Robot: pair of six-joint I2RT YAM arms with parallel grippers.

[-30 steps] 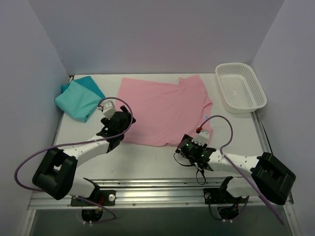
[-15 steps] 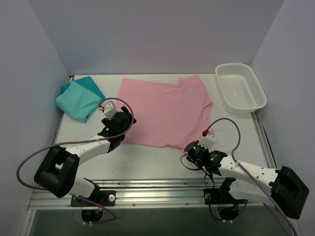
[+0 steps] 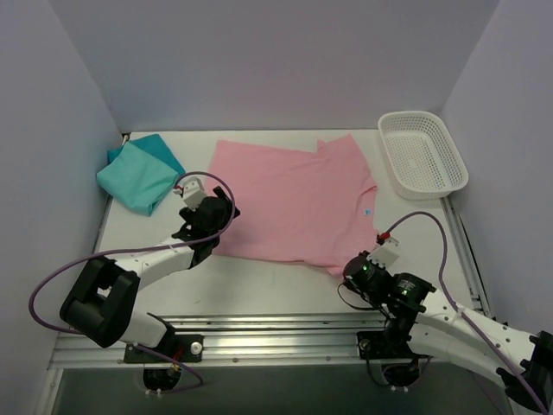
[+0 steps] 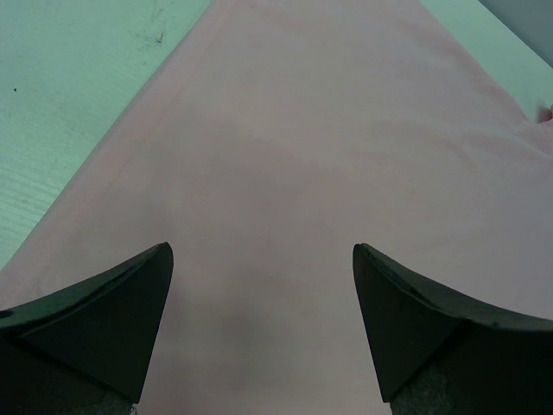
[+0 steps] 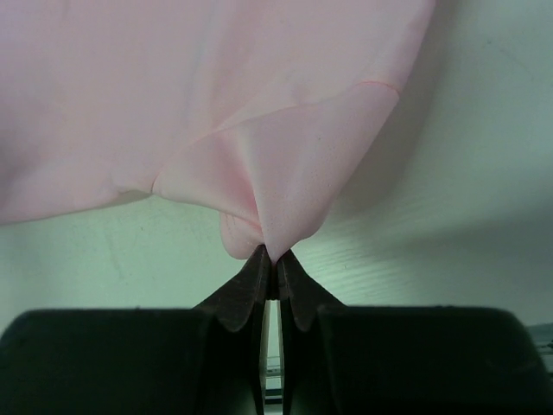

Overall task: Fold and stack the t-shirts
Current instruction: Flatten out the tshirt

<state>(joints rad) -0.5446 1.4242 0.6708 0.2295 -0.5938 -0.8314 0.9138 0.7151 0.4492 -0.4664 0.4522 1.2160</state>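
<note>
A light pink t-shirt (image 3: 289,197) lies spread flat across the middle of the table. A teal t-shirt (image 3: 138,173) sits folded at the back left. My right gripper (image 3: 350,270) is shut on the pink shirt's near right corner, and the pinched cloth (image 5: 285,186) rises in a small peak from the fingertips (image 5: 259,268). My left gripper (image 3: 220,214) hovers open over the shirt's near left part. In the left wrist view pink fabric (image 4: 294,173) fills the space between the wide-apart fingers (image 4: 112,311).
A white mesh basket (image 3: 422,153) stands at the back right, clear of the shirt. Purple-grey walls close in on the left, back and right. Bare white tabletop (image 3: 259,285) runs along the near edge by the metal rail.
My right gripper closed on the pink shirt's near right corner and dragged it right and toward the near edge. The left arm barely moved.
</note>
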